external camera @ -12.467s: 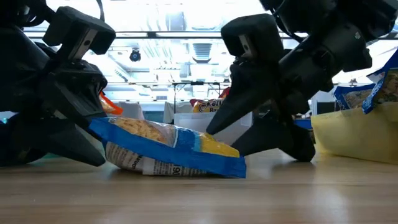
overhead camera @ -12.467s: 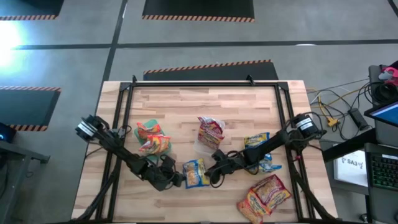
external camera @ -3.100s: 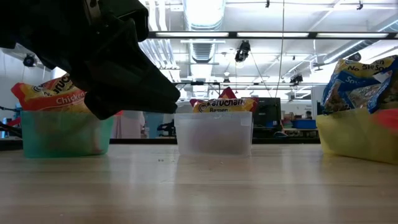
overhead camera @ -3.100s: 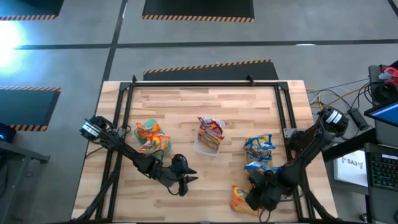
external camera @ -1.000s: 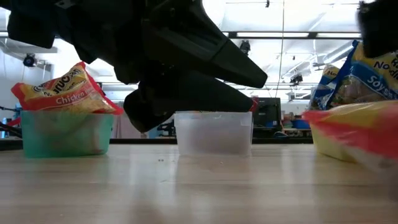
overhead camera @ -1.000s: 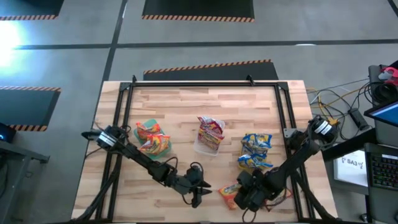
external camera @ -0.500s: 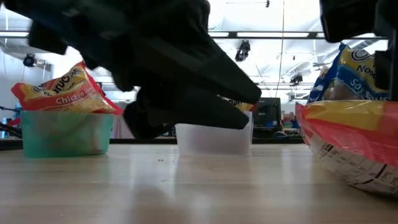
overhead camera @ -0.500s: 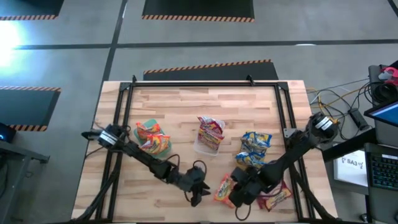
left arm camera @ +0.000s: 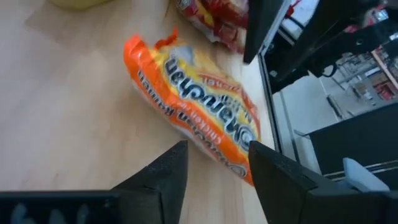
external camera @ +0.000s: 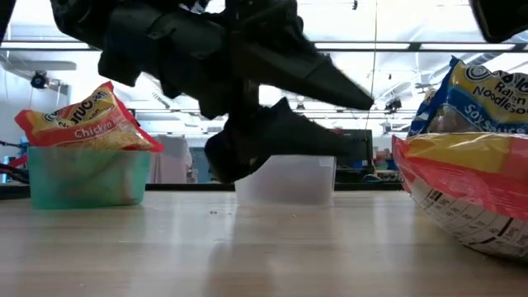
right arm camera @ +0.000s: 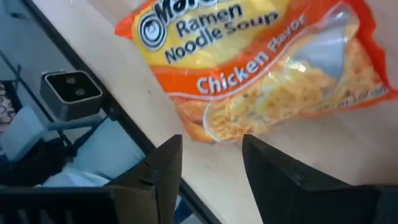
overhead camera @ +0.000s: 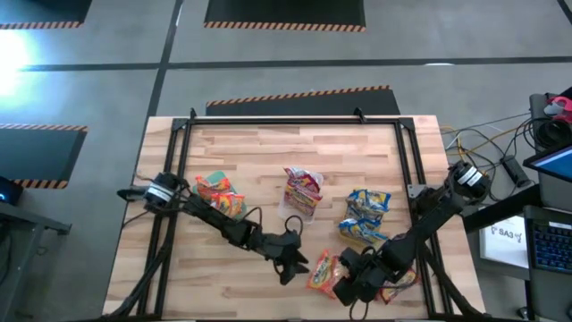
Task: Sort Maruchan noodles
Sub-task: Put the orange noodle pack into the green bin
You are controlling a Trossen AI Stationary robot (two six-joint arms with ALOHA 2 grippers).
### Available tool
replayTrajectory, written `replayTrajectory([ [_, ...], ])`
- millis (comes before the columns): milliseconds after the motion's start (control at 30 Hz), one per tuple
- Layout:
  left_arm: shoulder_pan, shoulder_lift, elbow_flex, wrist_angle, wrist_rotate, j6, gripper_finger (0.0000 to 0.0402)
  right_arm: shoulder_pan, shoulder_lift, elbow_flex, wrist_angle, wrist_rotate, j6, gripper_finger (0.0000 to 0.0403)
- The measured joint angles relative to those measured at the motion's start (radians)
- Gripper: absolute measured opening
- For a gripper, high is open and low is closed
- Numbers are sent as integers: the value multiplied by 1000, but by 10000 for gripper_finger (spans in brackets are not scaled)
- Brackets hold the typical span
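Near edge of table (overhead camera: 268,143), lower centre of the high view: orange chicken packet (overhead camera: 321,272) lies flat on the wood, between the two grippers. Second packet, red-yellow (overhead camera: 399,282), lies at the lower right, partly under the right arm.

Right gripper (overhead camera: 350,284) sits just right of the orange packet; in its wrist view the fingers (right arm camera: 163,171) stand apart, nothing between them, packet just ahead.

Left gripper (overhead camera: 293,261) is just left of the same packet; fingers (left arm camera: 166,174) spread, empty, pointed at the packet.

Farther back, mid-frame in the high view: green bin (external camera: 82,177) at left with orange packets, clear bin (external camera: 287,181) at centre with red ones, yellow bin (overhead camera: 365,234) at right with blue packets (overhead camera: 366,207).
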Motion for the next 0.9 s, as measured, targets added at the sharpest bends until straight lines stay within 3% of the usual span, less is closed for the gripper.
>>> replayTrajectory([
  [400, 18, 61, 48, 45, 18, 3, 221, 13, 28, -4, -48, 29, 14, 158],
  [600, 20, 140, 146, 27, 116, 11, 229, 12, 63, -9, -49, 1, 5, 144],
  [900, 28, 177, 199, -4, 148, 7, 229, 12, 124, -4, -28, -19, -67, 132],
])
